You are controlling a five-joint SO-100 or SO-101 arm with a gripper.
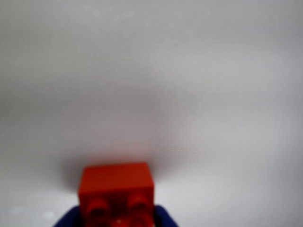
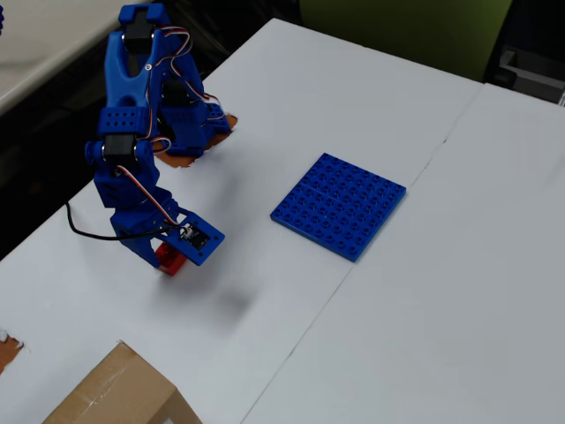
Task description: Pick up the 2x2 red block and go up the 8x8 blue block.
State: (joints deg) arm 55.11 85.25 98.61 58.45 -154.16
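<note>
Here's the blue arm (image 2: 132, 141) leaning out over the white table (image 2: 424, 309), and the end effector (image 2: 168, 256) sits at the left of the overhead view with the 2x2 red block (image 2: 169, 259) right in its grip. Only a small red corner peeks out from under the blue camera mount, tucked below the wrist.

Switch to the wrist view and there it is up close: the 2x2 red block (image 1: 116, 191) fills the bottom centre of the picture, two round studs facing the lens, with dark blue fingers (image 1: 71, 218) curving in on either side at the bottom edge. The jaws are closed in against the brick, pinching it from both sides (the picture is soft, but the blue hugs the red with no gap showing). Beyond the brick, plain white table with a grey shadow spread across it.

The 8x8 blue block (image 2: 340, 205) lies flat on the table, well apart from the end effector, off to the right in the overhead view, beside a seam between two white boards. A faint shadow lies on the table just right of the end effector. A cardboard box (image 2: 115, 393) pokes in at the bottom left corner.
</note>
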